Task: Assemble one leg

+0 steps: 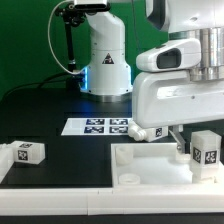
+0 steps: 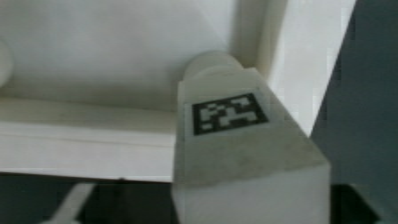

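Observation:
My gripper (image 1: 195, 140) is at the exterior view's right, low over the large white panel (image 1: 150, 172). It is closing on a leg (image 1: 206, 148), a stubby white block with a black-and-white tag. In the wrist view the leg (image 2: 237, 125) runs out from the gripper (image 2: 246, 215), its far end by the panel's raised rim (image 2: 89, 130) near a corner. Whether the leg touches the panel I cannot tell. The fingers are partly hidden behind the leg. Two loose legs lie on the black table, one (image 1: 28, 152) at the exterior view's left and one (image 1: 146, 131) behind the panel.
The marker board (image 1: 100, 126) lies flat on the table behind the panel. The arm's white base (image 1: 105, 55) stands at the back, with a black stand and cables beside it. The table's front edge runs along the bottom left.

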{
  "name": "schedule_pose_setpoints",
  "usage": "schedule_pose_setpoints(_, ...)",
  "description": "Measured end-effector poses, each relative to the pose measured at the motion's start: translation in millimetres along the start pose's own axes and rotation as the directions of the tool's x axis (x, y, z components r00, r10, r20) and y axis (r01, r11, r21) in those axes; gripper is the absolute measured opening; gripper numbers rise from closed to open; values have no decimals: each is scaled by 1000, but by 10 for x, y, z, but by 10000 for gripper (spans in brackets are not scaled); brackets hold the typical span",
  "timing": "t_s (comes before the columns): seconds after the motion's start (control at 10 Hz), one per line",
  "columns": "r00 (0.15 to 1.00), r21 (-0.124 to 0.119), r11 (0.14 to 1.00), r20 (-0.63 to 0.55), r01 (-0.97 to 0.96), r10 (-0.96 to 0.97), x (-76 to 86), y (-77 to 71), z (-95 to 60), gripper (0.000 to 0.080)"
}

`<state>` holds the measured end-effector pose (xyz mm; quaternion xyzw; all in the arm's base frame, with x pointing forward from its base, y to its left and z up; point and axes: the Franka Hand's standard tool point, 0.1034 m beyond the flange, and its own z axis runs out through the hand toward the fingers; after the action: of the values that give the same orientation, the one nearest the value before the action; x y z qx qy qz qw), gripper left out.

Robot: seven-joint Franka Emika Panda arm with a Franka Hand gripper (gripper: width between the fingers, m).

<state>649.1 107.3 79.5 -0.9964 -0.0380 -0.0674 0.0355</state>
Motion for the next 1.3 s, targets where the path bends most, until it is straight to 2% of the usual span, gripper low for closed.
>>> schedule_pose_setpoints(0.1,998,0,998,0,-57,57,0,-2,0,343)
schedule_pose_setpoints(0.2,992,0,992,0,-124,124,-1,-3,1,284)
schedule_pose_setpoints(0.3,983,0,983,0,-186,186,-1,2,3,284)
schedule_pose_setpoints(0.5,887,-5,887,-2,-462,462,-10,43,10,284)
schedule_pose_setpoints(0.6,781,-10,781,4,-624,624,-25,60,12,284)
schedule_pose_setpoints(0.7,615,-22,616,32,-788,788,-50,63,15,284)
schedule_pose_setpoints(0.8,467,-34,469,61,-883,882,-53,81,18,284)
schedule_pose_setpoints(0.9,370,-38,372,65,-927,927,-59,94,21,285)
schedule_pose_setpoints(1.1,303,-43,306,62,-951,951,-65,102,22,285)
schedule_pose_setpoints(1.2,340,-40,343,64,-938,938,-64,100,25,343)
schedule_pose_setpoints(1.3,441,-41,443,60,-895,896,-67,75,26,477)
